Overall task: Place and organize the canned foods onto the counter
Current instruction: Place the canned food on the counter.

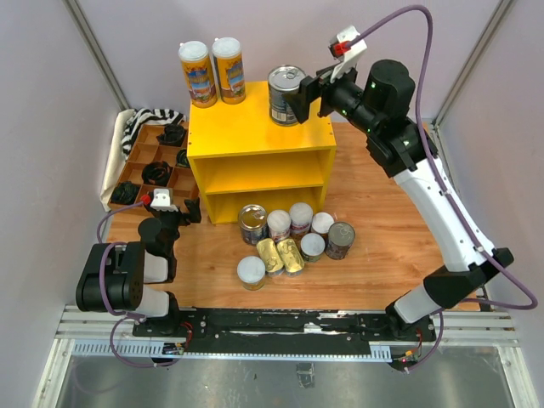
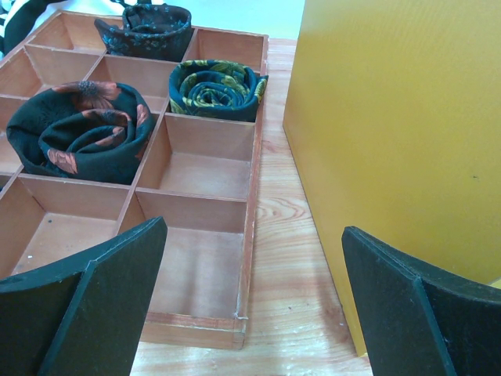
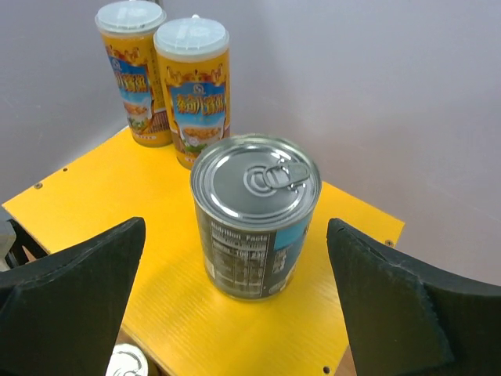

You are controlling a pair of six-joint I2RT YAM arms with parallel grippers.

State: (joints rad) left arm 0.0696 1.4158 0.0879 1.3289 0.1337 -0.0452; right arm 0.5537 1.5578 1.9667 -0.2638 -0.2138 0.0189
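Now right end effector (image 3: 236,223) spread astride upright silver-topped can (image 3: 255,188) on counter (image 3: 102,196), far bench edge; move in further and close on it, no clipping.

Wooden table (image 1: 382,200), yellow counter (image 1: 246,127) at back, divided tray (image 1: 138,165) beside it, cans (image 1: 301,219) clustered in front

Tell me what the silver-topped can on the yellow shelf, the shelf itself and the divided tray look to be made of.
Silver-topped can: metal, judging by its shiny ringed lid with a pull tab; a printed paper or film label wraps it. Yellow shelf: probably wood or board under glossy paint, since faint grain shows. Divided tray: bare, matte light wood with visible grain.
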